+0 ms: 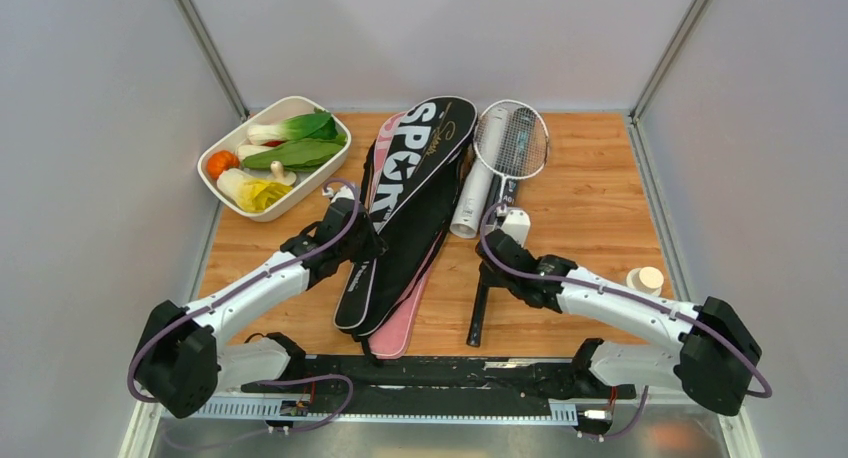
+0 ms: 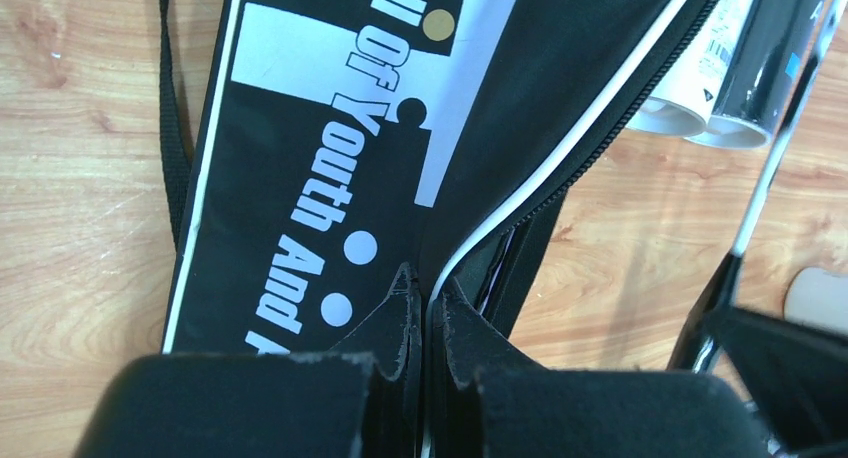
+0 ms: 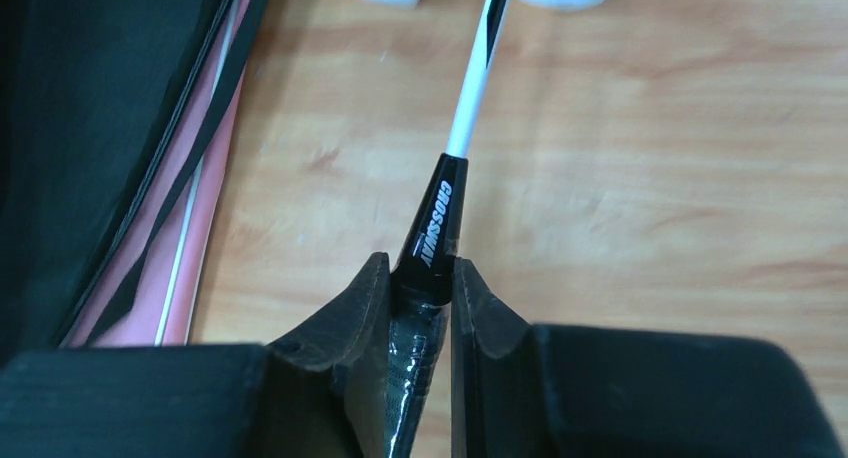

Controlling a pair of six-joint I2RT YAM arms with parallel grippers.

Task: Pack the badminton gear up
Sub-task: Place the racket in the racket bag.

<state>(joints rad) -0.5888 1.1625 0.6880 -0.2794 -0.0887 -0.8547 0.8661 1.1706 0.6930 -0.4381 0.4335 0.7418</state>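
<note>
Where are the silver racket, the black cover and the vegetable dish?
silver racket (image 1: 511, 141), top view, strung head
black cover (image 1: 425, 203), top view, middle of its printed face
vegetable dish (image 1: 305, 185), top view, near wall

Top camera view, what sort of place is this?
Probably a robot lab test cell, not a home or court: a wooden table boxed in by plain white panels, with staged props, a vegetable dish beside a racket cover.
</note>
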